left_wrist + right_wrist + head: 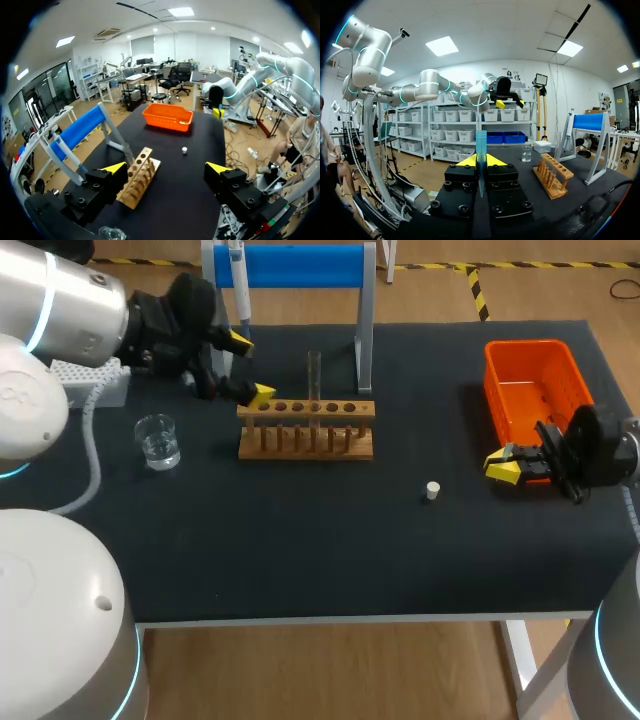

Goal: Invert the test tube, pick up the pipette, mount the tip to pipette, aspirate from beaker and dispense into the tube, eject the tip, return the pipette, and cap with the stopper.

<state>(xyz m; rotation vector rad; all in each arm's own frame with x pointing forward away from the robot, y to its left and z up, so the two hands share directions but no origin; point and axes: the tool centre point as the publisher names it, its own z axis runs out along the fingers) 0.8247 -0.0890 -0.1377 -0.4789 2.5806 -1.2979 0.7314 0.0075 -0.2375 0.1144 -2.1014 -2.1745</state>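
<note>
Pipette pickup seems in hand: the left gripper, spread empty at the test tube rack's left end, must reach the pipette behind it. The right gripper pinches a blue pipette tip.

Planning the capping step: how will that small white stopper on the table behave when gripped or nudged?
The stopper looks small and probably light, so a nudge would likely slide it. Its round shape suggests it may roll if tipped over on the table.
</note>
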